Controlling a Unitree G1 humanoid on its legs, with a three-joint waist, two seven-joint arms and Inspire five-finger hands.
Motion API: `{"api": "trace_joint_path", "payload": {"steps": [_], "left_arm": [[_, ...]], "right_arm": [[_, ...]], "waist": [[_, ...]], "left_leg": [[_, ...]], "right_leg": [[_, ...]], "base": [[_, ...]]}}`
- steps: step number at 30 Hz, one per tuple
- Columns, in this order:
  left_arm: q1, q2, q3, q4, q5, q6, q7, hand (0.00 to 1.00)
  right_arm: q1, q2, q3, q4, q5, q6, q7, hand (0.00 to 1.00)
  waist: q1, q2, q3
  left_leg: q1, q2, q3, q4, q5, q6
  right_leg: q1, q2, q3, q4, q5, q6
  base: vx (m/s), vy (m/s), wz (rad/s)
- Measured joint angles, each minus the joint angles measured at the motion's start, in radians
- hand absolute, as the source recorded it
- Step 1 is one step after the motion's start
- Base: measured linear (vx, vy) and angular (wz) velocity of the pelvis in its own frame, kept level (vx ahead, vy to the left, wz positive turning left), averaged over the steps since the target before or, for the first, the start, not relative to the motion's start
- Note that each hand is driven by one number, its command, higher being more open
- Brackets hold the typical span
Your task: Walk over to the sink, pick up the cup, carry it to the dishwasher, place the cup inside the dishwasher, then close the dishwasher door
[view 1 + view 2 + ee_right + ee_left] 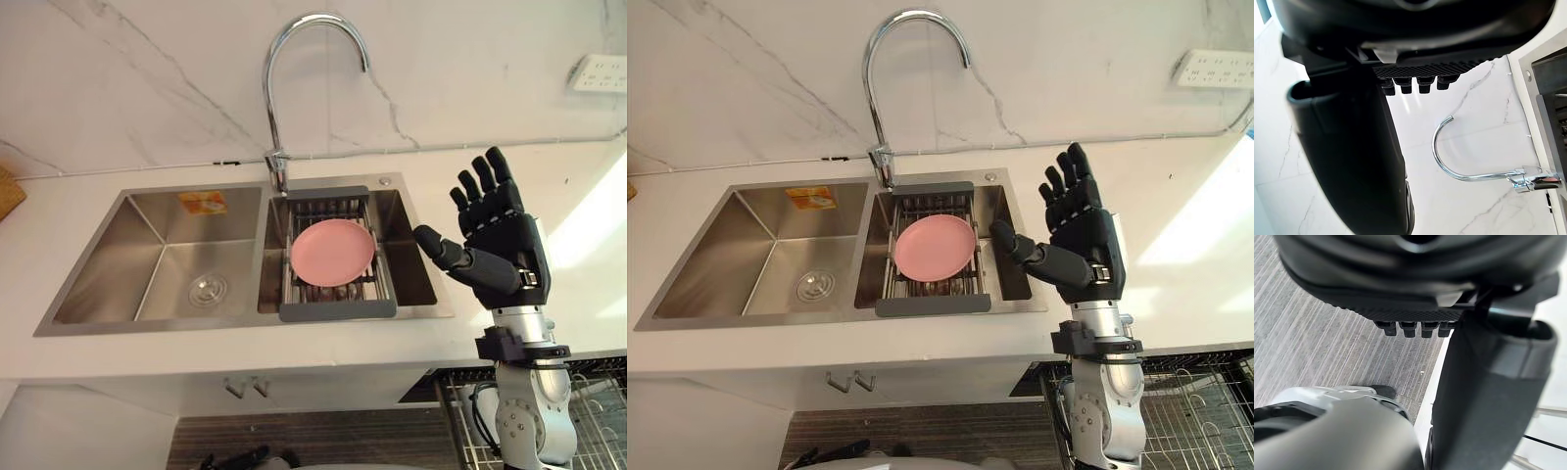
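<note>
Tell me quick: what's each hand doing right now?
Left hand: open, holding nothing.
Right hand: open, raised, holding nothing.

Black right hand (505,245) — textured palm — on silver-grey forearm (534,411).

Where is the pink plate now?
In the left eye view the pink plate lies on the drain rack in the sink's right basin, below the faucet, left of the right hand.

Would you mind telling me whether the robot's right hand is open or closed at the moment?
Open: the right hand is raised beside the sink, its fingers straight, thumb spread, holding nothing.
</note>
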Motion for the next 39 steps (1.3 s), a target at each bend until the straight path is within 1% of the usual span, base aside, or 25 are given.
{"api": "trace_joint_path", "payload": {"steps": [2, 4, 6, 8, 9, 11, 12, 15, 16, 17, 18, 20, 21, 22, 24, 28, 33, 39], "left_arm": [[0.000, 0.016, -0.027, -0.004, 0.013, 0.020, -0.014, 1.00], [0.000, 0.031, -0.056, -0.006, 0.043, 0.023, -0.032, 1.00], [0.000, 0.040, -0.074, -0.023, 0.069, 0.024, -0.043, 1.00], [-0.001, 0.053, -0.093, -0.024, 0.074, 0.030, -0.051, 1.00], [-0.001, 0.055, -0.094, -0.024, 0.077, 0.031, -0.053, 1.00], [-0.003, 0.060, -0.096, -0.023, 0.082, 0.034, -0.059, 1.00], [-0.003, 0.061, -0.097, -0.023, 0.082, 0.035, -0.060, 1.00], [-0.003, 0.079, -0.132, -0.023, 0.082, 0.040, -0.060, 1.00], [-0.003, 0.080, -0.134, -0.023, 0.082, 0.041, -0.060, 1.00], [-0.003, 0.080, -0.135, -0.023, 0.083, 0.046, -0.058, 1.00], [-0.003, 0.080, -0.135, -0.022, 0.082, 0.052, -0.057, 1.00], [-0.003, 0.081, -0.136, -0.019, 0.082, 0.053, -0.055, 1.00], [-0.004, 0.082, -0.136, -0.019, 0.082, 0.054, -0.052, 1.00], [-0.004, 0.082, -0.138, -0.018, 0.083, 0.054, -0.050, 1.00], [-0.005, 0.084, -0.156, -0.016, 0.101, 0.053, -0.040, 1.00], [-0.005, 0.084, -0.163, -0.014, 0.112, 0.061, -0.033, 1.00], [-0.013, 0.084, -0.164, -0.014, 0.113, 0.077, -0.029, 1.00], [-0.035, 0.087, -0.165, 0.019, 0.117, 0.084, -0.026, 1.00]], "right_arm": [[0.004, -0.001, -0.007, -0.025, -0.101, -0.021, -0.016, 1.00], [0.003, -0.006, -0.005, -0.035, -0.186, -0.045, -0.020, 1.00], [0.003, -0.027, -0.004, -0.059, -0.288, -0.051, -0.010, 1.00], [0.001, -0.091, 0.021, -0.079, -0.452, -0.062, 0.000, 1.00], [0.000, -0.107, 0.032, -0.084, -0.490, -0.064, 0.003, 1.00], [-0.013, -0.160, 0.072, -0.095, -0.642, -0.081, 0.035, 1.00], [-0.020, -0.172, 0.082, -0.095, -0.681, -0.084, 0.046, 1.00], [-0.066, -0.228, 0.139, -0.089, -0.881, -0.115, 0.088, 1.00], [-0.070, -0.232, 0.144, -0.088, -0.900, -0.119, 0.088, 1.00], [-0.088, -0.243, 0.163, -0.087, -0.995, -0.141, 0.089, 1.00], [-0.094, -0.247, 0.174, -0.085, -1.056, -0.154, 0.089, 1.00], [-0.103, -0.251, 0.191, -0.080, -1.104, -0.160, 0.089, 1.00], [-0.117, -0.256, 0.208, -0.063, -1.169, -0.174, 0.088, 1.00], [-0.120, -0.259, 0.214, -0.055, -1.195, -0.176, 0.088, 1.00], [-0.125, -0.264, 0.241, -0.025, -1.300, -0.177, 0.087, 1.00], [-0.137, -0.268, 0.283, 0.035, -1.410, -0.177, 0.087, 1.00], [-0.166, -0.281, 0.312, 0.073, -1.500, -0.154, 0.074, 1.00], [-0.193, -0.279, 0.359, 0.170, -1.603, -0.103, 0.008, 1.00]], "waist": [[-0.007, -0.006, 0.002], [-0.013, -0.013, 0.000], [-0.013, -0.022, 0.005], [-0.013, -0.031, 0.001], [-0.014, -0.033, -0.001], [-0.014, -0.039, -0.004], [-0.014, -0.041, -0.006], [-0.012, -0.053, -0.014], [-0.012, -0.053, -0.014], [-0.012, -0.054, -0.017], [-0.012, -0.055, -0.019], [-0.011, -0.055, -0.021], [-0.012, -0.056, -0.021], [-0.011, -0.056, -0.023], [-0.010, -0.055, -0.036], [-0.008, -0.054, -0.049], [-0.009, -0.052, -0.054], [0.000, -0.050, -0.064]], "left_leg": [[0.015, -0.005, -0.014, -0.022, 0.003, 0.000], [0.019, -0.006, -0.023, -0.032, 0.003, 0.000], [0.020, -0.008, -0.024, -0.038, 0.003, 0.000], [0.021, -0.011, -0.025, -0.047, 0.003, 0.001], [0.021, -0.012, -0.025, -0.050, 0.004, 0.001], [0.022, -0.014, -0.025, -0.054, 0.004, 0.002], [0.022, -0.015, -0.025, -0.055, 0.004, 0.002], [0.024, -0.024, -0.025, -0.073, 0.014, 0.011], [0.025, -0.025, -0.025, -0.076, 0.016, 0.011], [0.029, -0.028, -0.026, -0.089, 0.024, 0.012], [0.030, -0.029, -0.028, -0.094, 0.027, 0.013], [0.034, -0.030, -0.030, -0.104, 0.035, 0.014], [0.033, -0.031, -0.033, -0.104, 0.037, 0.016], [0.033, -0.031, -0.034, -0.104, 0.038, 0.016], [0.028, -0.033, -0.044, -0.105, 0.043, 0.019], [0.022, -0.035, -0.056, -0.111, 0.052, 0.020], [0.007, -0.034, -0.080, -0.112, 0.070, 0.019], [-0.003, -0.044, -0.105, -0.113, 0.082, 0.016]], "right_leg": [[0.015, -0.001, -0.013, -0.007, 0.003, 0.004], [0.020, 0.000, -0.018, -0.007, 0.003, 0.005], [0.019, 0.000, -0.018, -0.009, 0.004, 0.007], [0.018, -0.001, -0.018, -0.014, 0.008, 0.013], [0.018, -0.001, -0.018, -0.015, 0.009, 0.014], [0.016, 0.000, -0.017, -0.016, 0.013, 0.021], [0.016, 0.000, -0.017, -0.016, 0.013, 0.022], [0.015, -0.004, -0.016, -0.031, 0.014, 0.022], [0.015, -0.005, -0.016, -0.032, 0.014, 0.022], [0.015, -0.006, -0.017, -0.035, 0.014, 0.022], [0.016, -0.006, -0.018, -0.037, 0.016, 0.023], [0.016, -0.006, -0.019, -0.038, 0.017, 0.023], [0.016, -0.006, -0.021, -0.038, 0.019, 0.023], [0.017, -0.006, -0.022, -0.038, 0.020, 0.023], [0.016, -0.008, -0.027, -0.038, 0.022, 0.022], [0.015, -0.008, -0.035, -0.038, 0.022, 0.022], [0.009, -0.006, -0.048, -0.038, 0.022, 0.020], [0.011, -0.003, -0.061, -0.045, 0.017, 0.013]], "base": [[0.09, 0.009, 0.17], [0.07, 0.002, 0.14], [0.05, 0.007, 0.05], [0.04, 0.019, 0.01], [0.04, 0.022, 0.00], [0.00, 0.000, 0.00], [0.00, 0.000, 0.00], [0.00, 0.000, 0.00], [0.00, 0.000, 0.00], [-0.01, -0.006, 0.03], [-0.02, -0.008, 0.04], [-0.02, -0.008, 0.03], [-0.03, -0.008, 0.04], [-0.04, -0.009, 0.08], [-0.04, -0.007, 0.12], [-0.05, -0.012, 0.09], [-0.08, -0.020, 0.11], [-0.07, -0.001, 0.07]]}}
